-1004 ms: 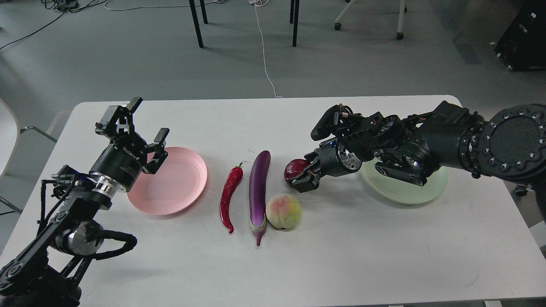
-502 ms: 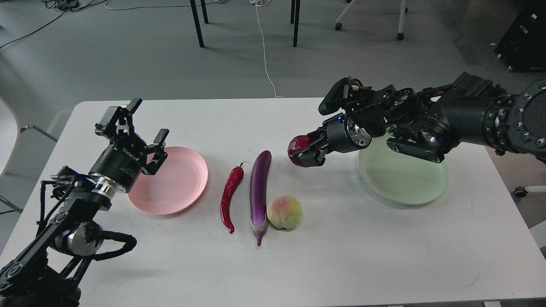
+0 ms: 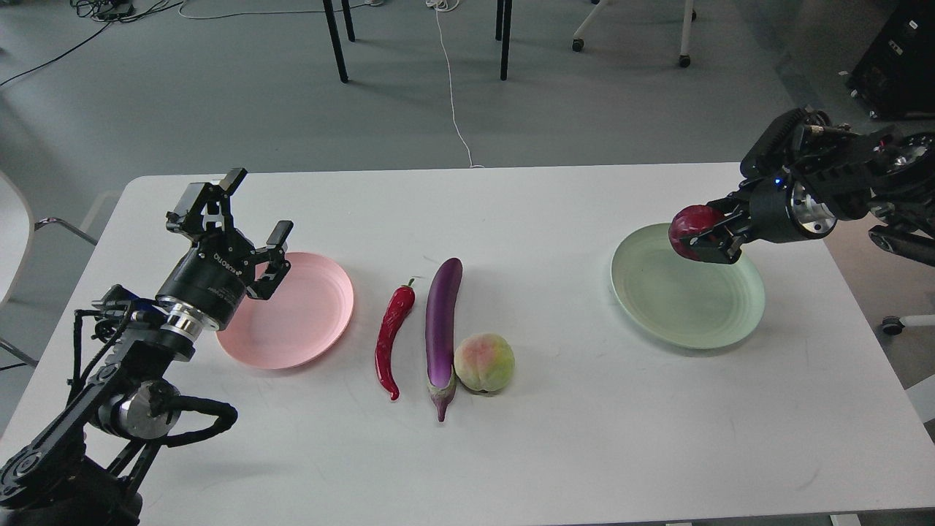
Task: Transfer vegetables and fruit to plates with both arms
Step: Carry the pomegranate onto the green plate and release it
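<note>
My right gripper (image 3: 703,235) is shut on the dark red pomegranate (image 3: 690,225) and holds it in the air over the far edge of the pale green plate (image 3: 687,299). My left gripper (image 3: 241,212) is open and empty above the left rim of the pink plate (image 3: 299,321). The red chili pepper (image 3: 391,337), the purple eggplant (image 3: 440,325) and the pale green-pink peach (image 3: 484,362) lie side by side on the white table (image 3: 555,438), between the two plates.
The table's far edge runs just behind both grippers. Chair and table legs, a white cable (image 3: 453,95) and a dark box (image 3: 895,62) are on the grey floor beyond.
My right gripper lifted the pomegranate off the table beside the eggplant and carried it right, to above the green plate. My left arm barely moved.
</note>
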Robot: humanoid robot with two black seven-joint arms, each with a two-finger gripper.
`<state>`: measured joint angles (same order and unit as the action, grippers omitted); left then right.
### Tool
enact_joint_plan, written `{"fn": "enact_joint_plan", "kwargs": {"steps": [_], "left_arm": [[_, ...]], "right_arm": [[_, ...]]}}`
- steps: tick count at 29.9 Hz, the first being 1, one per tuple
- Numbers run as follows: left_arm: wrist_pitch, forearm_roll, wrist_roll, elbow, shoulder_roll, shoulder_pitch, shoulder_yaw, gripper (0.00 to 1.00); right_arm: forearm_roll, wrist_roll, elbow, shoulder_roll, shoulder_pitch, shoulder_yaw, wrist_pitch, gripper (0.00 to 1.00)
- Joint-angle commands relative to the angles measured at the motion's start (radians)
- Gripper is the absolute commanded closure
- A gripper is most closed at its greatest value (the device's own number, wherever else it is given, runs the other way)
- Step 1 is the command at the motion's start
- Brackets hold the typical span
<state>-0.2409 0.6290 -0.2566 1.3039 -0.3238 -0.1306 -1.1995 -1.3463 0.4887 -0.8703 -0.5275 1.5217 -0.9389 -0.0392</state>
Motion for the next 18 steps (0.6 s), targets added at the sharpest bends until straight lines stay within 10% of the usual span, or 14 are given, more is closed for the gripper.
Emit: {"fn": "enact_joint_plan", "kwargs": {"steps": [1, 9, 18], "left_arm": [[0.0, 0.0, 0.0, 0.0, 0.0, -0.001, 0.0, 0.02], [0.0, 0.0, 0.0, 0.0, 0.0, 0.0, 0.0, 0.02], [0.0, 0.0, 0.0, 0.0, 0.0, 0.0, 0.0, 0.02]], "right_arm": [[-0.001, 0.0, 0.065, 0.009, -0.069, 0.002, -0.021, 0.51], [0.002, 0.0, 0.148, 0.05, -0.132, 0.008, -0.025, 0.42], [0.013, 0.0, 0.172, 0.06, -0.141, 0.014, -0.059, 0.04]]}}
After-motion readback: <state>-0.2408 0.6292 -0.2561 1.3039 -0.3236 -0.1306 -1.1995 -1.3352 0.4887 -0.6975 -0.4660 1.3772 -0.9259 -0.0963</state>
